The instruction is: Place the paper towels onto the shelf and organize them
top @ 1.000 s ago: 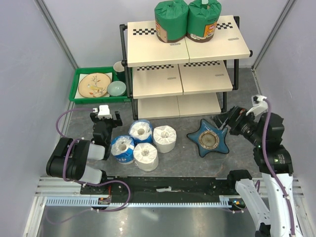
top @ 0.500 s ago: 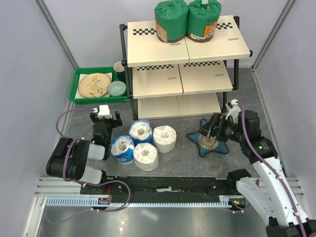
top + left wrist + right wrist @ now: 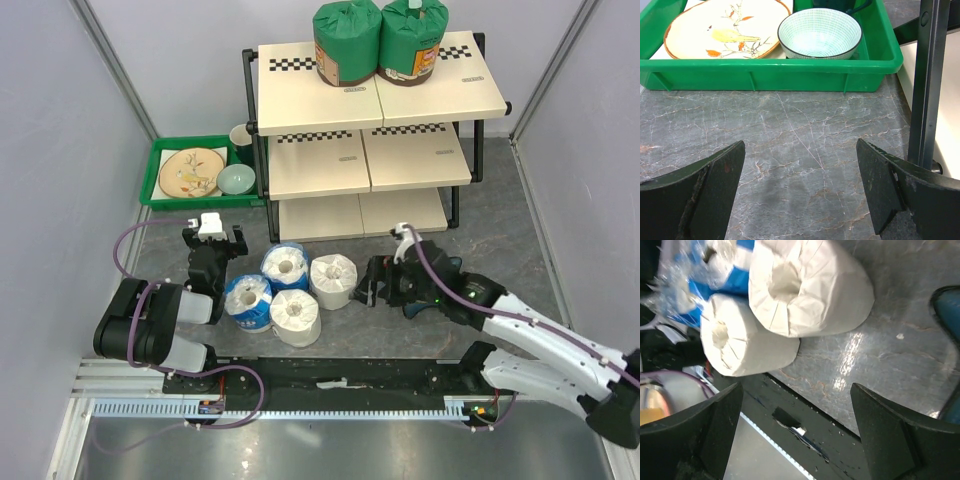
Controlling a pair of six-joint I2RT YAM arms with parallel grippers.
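R claw spread wide, by right-hand white roll, prob. set for a side grab. L claw spread too, parked. Green pair atop shelf, far edge.

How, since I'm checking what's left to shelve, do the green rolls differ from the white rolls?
The green rolls wear green wrap; the white rolls are plain white. The green rolls stand on top of the shelf; the white rolls sit on the table before it. Both pairs stand upright.
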